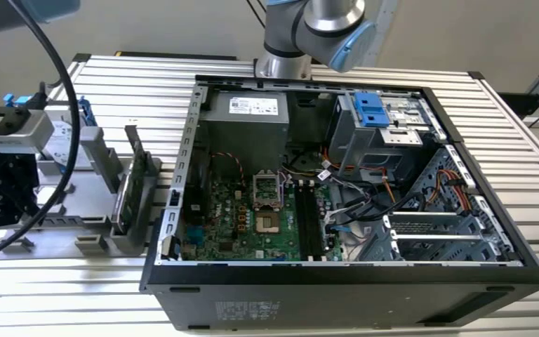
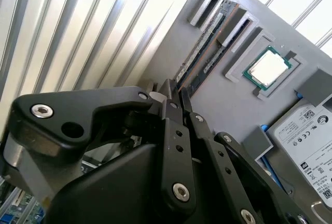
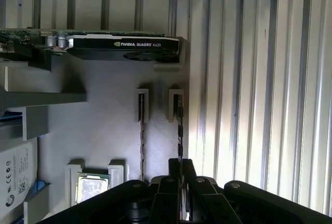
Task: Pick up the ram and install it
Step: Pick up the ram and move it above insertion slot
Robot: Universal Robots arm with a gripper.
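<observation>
End effector (image 2: 170,90) over ribbed metal table (image 2: 62,37)

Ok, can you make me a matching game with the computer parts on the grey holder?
1 ram
2 chip
3 hard drive
4 graphics card

A shiny square, green rim
B box with a white label
C thin stick on edge, at the gripper
D long and black

Pairs: 1-C, 2-A, 3-B, 4-D

Exterior view looks steeply down on the open computer case (image 1: 344,210) atop the slatted desk (image 1: 494,126). Both wrist views peer closely past the end effector (image 2: 175,92) (image 3: 180,165) onto the grey parts tray (image 2: 223,110) (image 3: 104,105), sharing its processor (image 2: 268,67) (image 3: 92,189).
</observation>
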